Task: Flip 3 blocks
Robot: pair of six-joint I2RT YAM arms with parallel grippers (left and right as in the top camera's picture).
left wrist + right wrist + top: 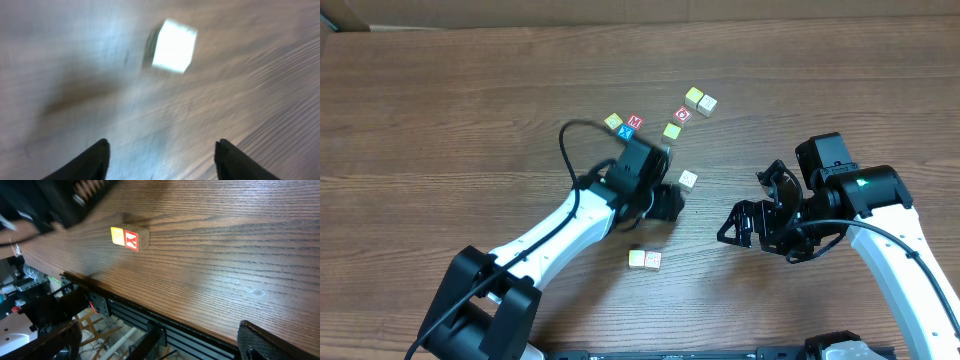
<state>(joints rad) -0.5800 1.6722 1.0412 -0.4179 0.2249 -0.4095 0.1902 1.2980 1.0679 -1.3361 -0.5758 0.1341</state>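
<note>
Block position: we see the white-faced block (172,46), blurred, at upper centre of the left wrist view, ahead of the left gripper (161,146) and touching neither finger.
Left jaws: parted, empty.
Right gripper (740,225): spread wide, empty.
Other blocks: yellow block (117,235) touching K block (131,240), upper left of the right wrist view.

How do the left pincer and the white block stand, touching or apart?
Apart. The left wrist view shows the white block ahead of the open left pincer, with bare table between them.
</note>
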